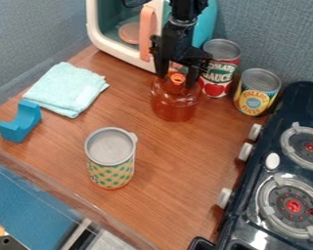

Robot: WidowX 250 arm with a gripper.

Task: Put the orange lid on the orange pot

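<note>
Fingers spread on either side of the knob, a black claw (177, 81) hangs over the orange lid (167, 88), which appears to rest atop the see-through orange pot (175, 108) on the wooden bench (172, 168). The placing step looks all but complete; the next move calls for a straight, gentle lift that clears the knob without tipping the lid. Close by, a red-labeled can (218, 83) and the toy microwave's pink handle (146, 33) leave little room for sideways travel. A yellow-labeled can (254, 100), a patterned canister (111, 168), a folded mint cloth (66, 89) and a toy stove (251, 205) stand around.
</note>
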